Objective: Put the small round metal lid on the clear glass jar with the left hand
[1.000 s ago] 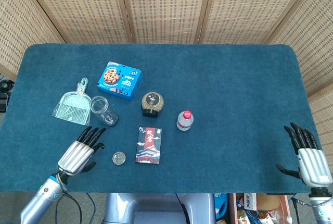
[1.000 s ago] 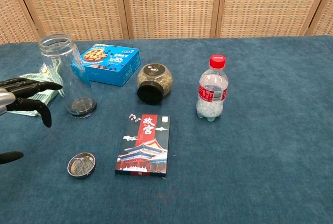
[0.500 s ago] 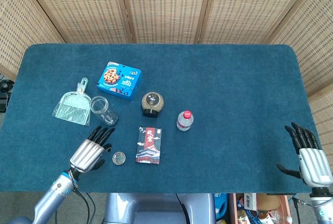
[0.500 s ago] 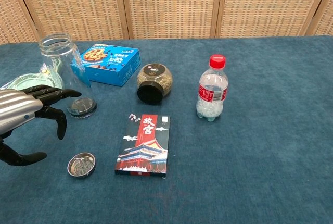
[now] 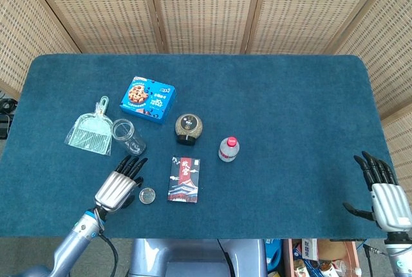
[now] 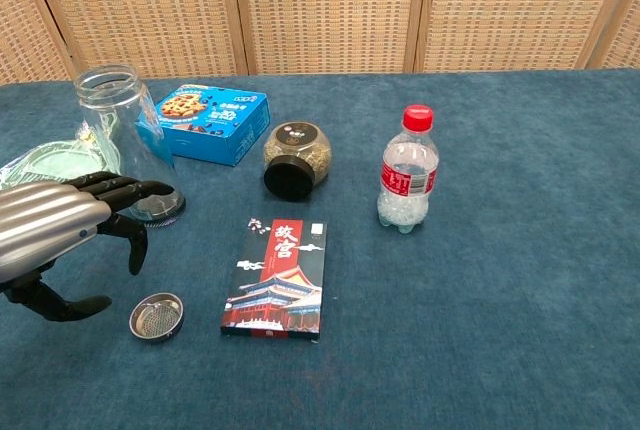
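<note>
The robot's left hand (image 5: pixel 119 187) is hovering low over the blue fabric tabletop (image 5: pixel 290 103) with its dark fingers spread and holding nothing, while the right hand (image 5: pixel 383 196), also spread and empty, is hovering well apart at the right edge. The small round metal lid (image 6: pixel 156 316) is lying flat with its hollow side up just beside the left hand's fingertips, and the clear glass jar (image 6: pixel 128 145) is standing upright and open just beyond them. The lid looks light, thin, stiff and likely slippery, so pinching its raised rim seems best, and the jar looks breakable and easy to tip.
</note>
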Controlling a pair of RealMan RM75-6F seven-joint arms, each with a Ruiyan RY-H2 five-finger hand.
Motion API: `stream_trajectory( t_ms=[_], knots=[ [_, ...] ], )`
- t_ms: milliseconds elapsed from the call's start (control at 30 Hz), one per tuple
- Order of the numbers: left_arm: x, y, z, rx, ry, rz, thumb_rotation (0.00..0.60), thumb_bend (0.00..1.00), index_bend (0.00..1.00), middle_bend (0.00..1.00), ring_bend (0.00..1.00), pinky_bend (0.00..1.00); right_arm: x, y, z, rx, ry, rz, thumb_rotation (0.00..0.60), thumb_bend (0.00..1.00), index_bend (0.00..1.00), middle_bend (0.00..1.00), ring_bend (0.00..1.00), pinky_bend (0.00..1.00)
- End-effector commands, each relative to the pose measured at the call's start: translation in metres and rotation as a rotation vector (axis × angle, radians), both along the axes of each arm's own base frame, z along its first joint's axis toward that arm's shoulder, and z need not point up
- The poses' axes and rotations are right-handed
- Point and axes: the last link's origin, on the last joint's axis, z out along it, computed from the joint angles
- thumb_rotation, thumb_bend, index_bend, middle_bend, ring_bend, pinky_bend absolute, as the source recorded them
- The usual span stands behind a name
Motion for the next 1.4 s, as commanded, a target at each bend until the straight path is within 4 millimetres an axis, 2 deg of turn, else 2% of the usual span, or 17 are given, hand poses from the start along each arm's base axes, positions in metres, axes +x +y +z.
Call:
stream_trajectory(
  t_ms=[33,600,1033,1400],
  knots=[
    [0.002,0.001,-0.005,-0.006,0.007,0.0,0.6,0.33,0.48,0.0,0.0,0.0,0.0,0.0,0.0,0.0,-0.001,0.0,0.6,0.05,0.04,0.0,0.0,0.0],
    [0.011,-0.002,-0.024,-0.035,0.019,0.005,0.6,0.33,0.51,0.0,0.0,0.0,-0.001,0.001,0.002,-0.002,-0.014,0.002,0.6,0.05,0.04,0.0,0.0,0.0],
    [0.013,-0.001,-0.027,-0.03,0.026,0.001,0.6,0.39,0.52,0.0,0.0,0.0,-0.001,0.001,0.002,-0.002,-0.013,0.003,0.6,0.05,0.04,0.0,0.0,0.0],
    [0.013,0.0,-0.03,-0.027,0.03,0.007,0.6,0.39,0.52,0.0,0.0,0.0,-0.001,0.001,0.002,-0.002,-0.013,0.005,0.6,0.05,0.04,0.0,0.0,0.0]
  ],
)
